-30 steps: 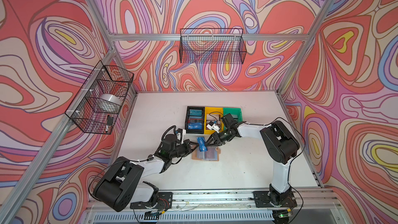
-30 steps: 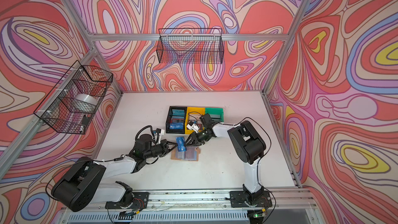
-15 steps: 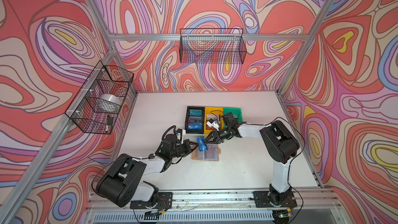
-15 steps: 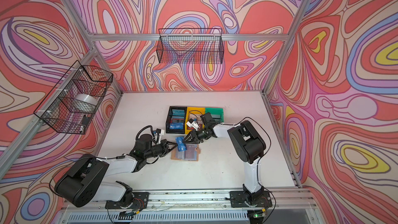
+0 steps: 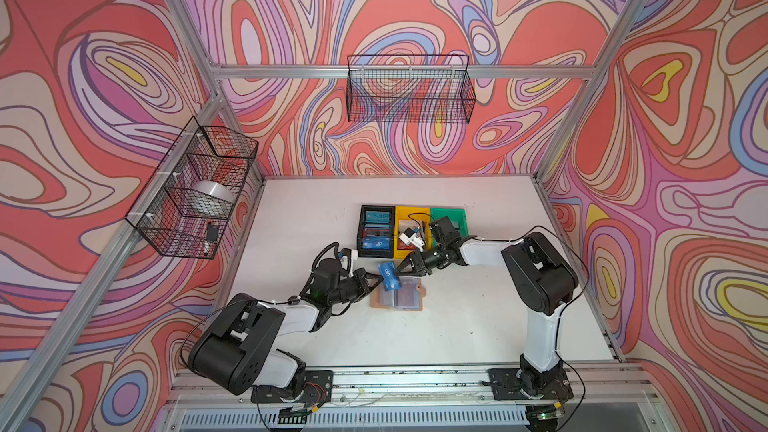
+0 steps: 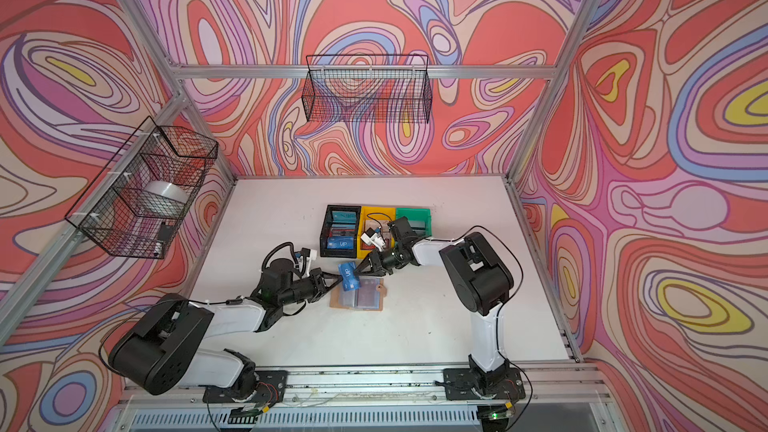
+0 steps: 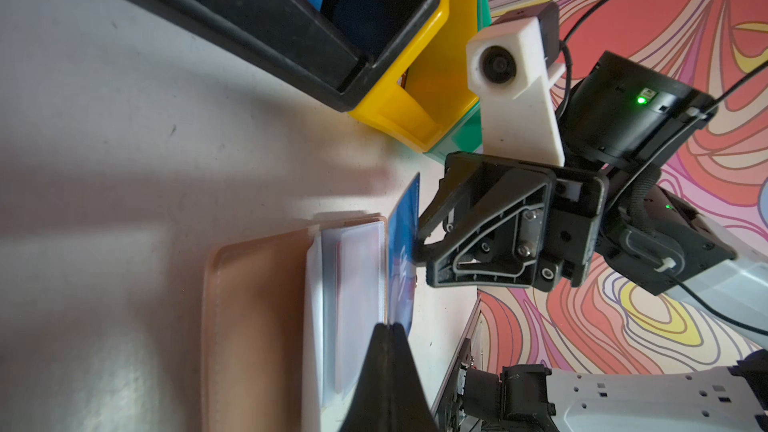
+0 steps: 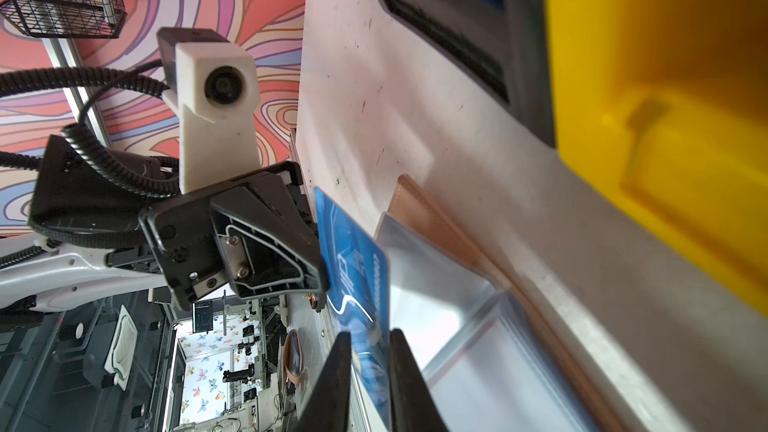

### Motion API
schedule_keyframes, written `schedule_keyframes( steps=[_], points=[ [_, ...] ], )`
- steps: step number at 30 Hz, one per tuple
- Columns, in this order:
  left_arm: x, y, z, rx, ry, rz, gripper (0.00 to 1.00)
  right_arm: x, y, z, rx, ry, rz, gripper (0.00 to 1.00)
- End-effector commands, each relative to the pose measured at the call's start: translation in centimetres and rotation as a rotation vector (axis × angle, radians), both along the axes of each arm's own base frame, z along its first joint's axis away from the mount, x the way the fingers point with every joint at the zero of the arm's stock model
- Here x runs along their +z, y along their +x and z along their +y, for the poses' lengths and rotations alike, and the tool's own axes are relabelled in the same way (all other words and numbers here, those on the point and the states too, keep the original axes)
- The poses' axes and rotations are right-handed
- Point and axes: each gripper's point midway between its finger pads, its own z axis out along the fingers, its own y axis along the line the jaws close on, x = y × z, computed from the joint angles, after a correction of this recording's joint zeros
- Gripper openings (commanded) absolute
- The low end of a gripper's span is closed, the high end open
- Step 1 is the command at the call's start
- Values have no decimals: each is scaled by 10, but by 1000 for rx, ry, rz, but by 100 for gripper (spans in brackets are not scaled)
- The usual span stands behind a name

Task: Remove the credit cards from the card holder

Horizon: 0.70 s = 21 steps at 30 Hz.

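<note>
Left gripper (image 5: 377, 280): clamped on edge of glossy blue VIP card (image 5: 389, 278).
Right gripper (image 5: 398, 272): narrowly apart astride it; grip unclear.
Card holder (image 5: 405, 297): mid-frame, tan leather, clear sleeves.

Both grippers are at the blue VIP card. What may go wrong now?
1. The right gripper straddles the blue card with jaws not closed; if the left gripper lets go early, the card may drop onto the card holder.
2. If both pull, the card could bend.
</note>
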Motion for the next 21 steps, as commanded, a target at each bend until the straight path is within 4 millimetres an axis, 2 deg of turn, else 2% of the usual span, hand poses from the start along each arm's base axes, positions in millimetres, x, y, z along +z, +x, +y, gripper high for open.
schedule_keyframes(
  steps=[1,8,14,17,21],
  points=[
    [0,-3,-3,-18,-20,-2,0,16,-11,8,62,78,-16,18],
    [1,-3,-4,-20,-25,-3,0,18,-13,7,65,81,-17,15],
    [2,-3,-3,-14,-23,-4,0,20,-15,6,68,84,-16,1],
    [2,-3,-2,-9,-19,-8,0,26,-17,5,65,91,-22,0],
    [5,-3,0,-3,-14,-20,10,41,-15,5,42,107,-53,0]
  ],
)
